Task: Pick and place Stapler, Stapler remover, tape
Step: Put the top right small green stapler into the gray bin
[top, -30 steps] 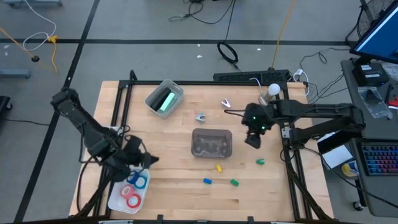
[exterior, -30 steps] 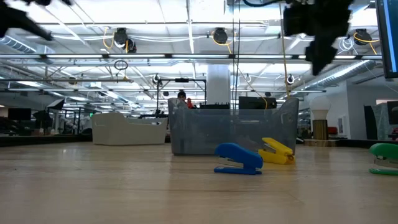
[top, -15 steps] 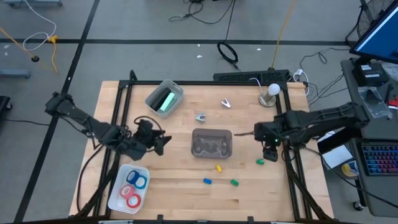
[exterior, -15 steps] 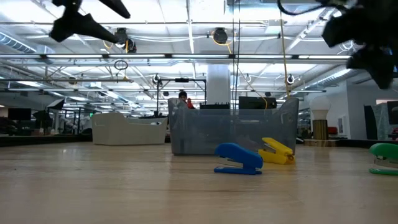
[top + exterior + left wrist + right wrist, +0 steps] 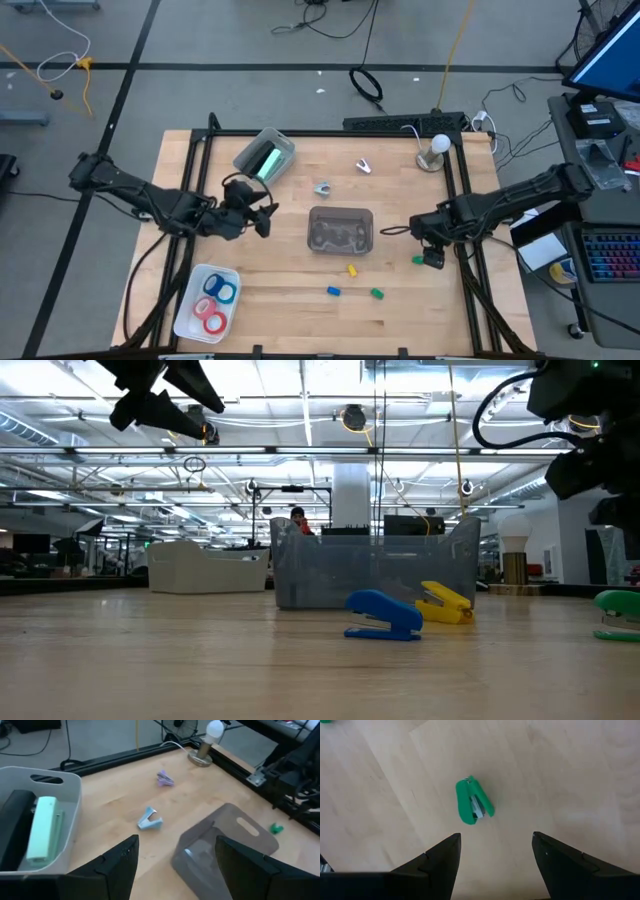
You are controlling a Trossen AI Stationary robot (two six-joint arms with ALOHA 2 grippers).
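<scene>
Materials: wood surface, plastic wares.
Pale matt planked wood surface (image 5: 300, 290); translucent smooth grey plastic bin (image 5: 340, 230); glossy green plastic stapler (image 5: 473, 802) with metal insert; matt dark fingers (image 5: 435, 865).

Bright, even overhead lighting

Ceiling lamps (image 5: 352, 418) glare in the low view; the table (image 5: 300, 270) shows only soft, faint shadows. Dark arms near the low view's lens blur slightly.

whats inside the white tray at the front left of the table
The white tray holds ring-shaped tape rolls: a light blue one and red ones. No arm covers it; whether rolls are stacked cannot be told.
</scene>
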